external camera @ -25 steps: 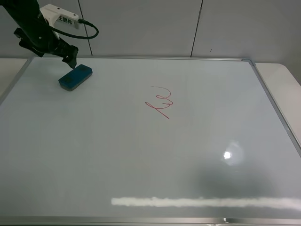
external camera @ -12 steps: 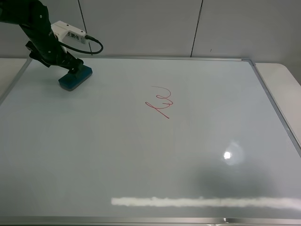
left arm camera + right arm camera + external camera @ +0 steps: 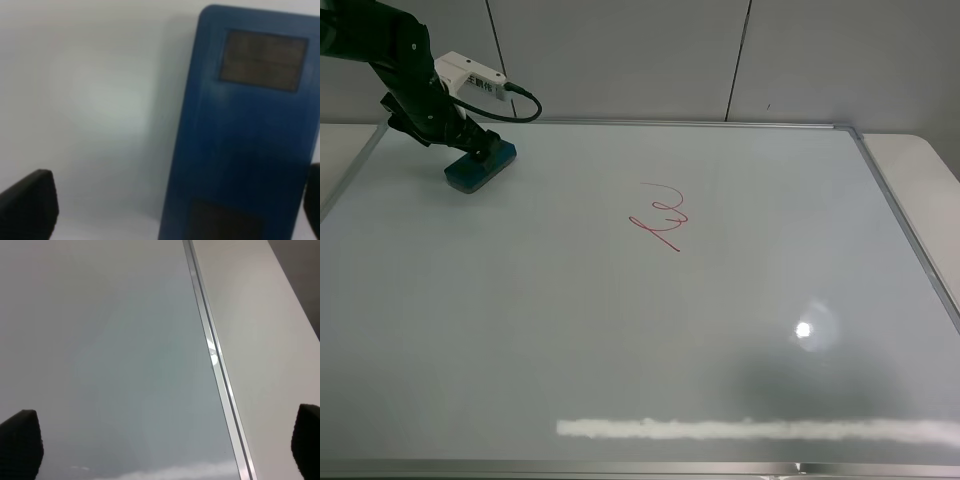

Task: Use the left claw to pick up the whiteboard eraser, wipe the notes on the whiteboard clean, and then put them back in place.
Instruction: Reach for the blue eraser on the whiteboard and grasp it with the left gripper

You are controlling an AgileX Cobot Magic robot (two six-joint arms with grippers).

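The teal-blue whiteboard eraser lies flat near the far left corner of the whiteboard. My left claw is down over the eraser's far end, its white box module and black cable behind it. In the left wrist view the eraser sits between the open jaws, nearer to one fingertip than to the other, which stands well clear of it. The red notes are near the board's middle. My right gripper is open over the board's right frame, with nothing between its fingers.
A thin silver frame runs around the board, and the right wrist view shows that frame with pale table beside it. A grey panelled wall stands behind. Glare streaks cross the board's near edge.
The left arm has come down and slightly right, from above the eraser's far end to straddling it. The eraser and the notes have not moved.
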